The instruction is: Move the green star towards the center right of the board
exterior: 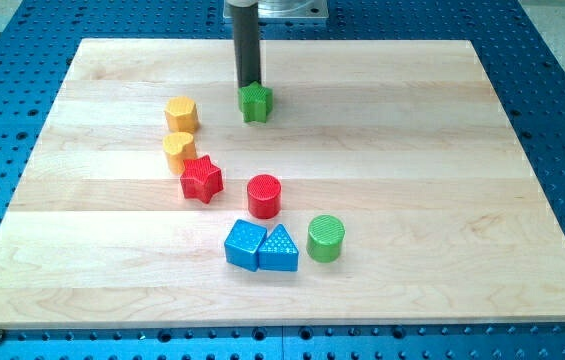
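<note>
Item 1. Our dark straight rod, no pincer fitted, so there is no open, closed or gripping state to record. My tip stands at the upper left edge of the green star-shaped plastic block, touching it or very nearly so. We judge this placement deliberate: from that side a push would carry the star toward the right edge.

Item 2. Green star-shaped plastic block, the task's thing. It lies near the far edge of the pale wooden board, about midway along it, well short of the centre right.

Item 3. Orange-yellow hexagonal block, toward the left edge, with a yellow heart-shaped block just below it.

Item 4. Red star-shaped block, touching or just beside the yellow heart.

Item 5. Red cylinder, near the board's middle.

Item 6. Blue cube and blue triangular block, side by side and touching, toward the near edge.

Item 7. Green cylinder, just beside the blue triangular block.

Containers: none on the board; nothing is held in anything.

We judge the path rightward free of other blocks.
</note>
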You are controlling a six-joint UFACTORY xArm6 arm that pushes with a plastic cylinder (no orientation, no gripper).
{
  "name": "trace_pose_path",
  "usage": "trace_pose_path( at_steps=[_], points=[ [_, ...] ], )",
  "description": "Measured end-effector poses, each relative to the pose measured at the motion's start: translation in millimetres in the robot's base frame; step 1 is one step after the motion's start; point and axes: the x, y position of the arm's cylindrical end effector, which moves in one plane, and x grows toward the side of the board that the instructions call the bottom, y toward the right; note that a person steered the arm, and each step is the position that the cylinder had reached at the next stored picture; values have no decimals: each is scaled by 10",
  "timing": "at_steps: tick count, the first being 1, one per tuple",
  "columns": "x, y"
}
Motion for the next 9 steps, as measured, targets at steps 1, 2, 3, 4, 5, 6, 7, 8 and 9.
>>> trace_pose_path(
  at_steps=[1,2,3,4,5,6,7,8,9],
  points=[
    [52,-12],
    [31,-251],
    [225,-355],
    [419,-67],
    [436,537],
    [464,858],
    [501,1121],
    [839,1308],
    [1072,1493]
  ],
)
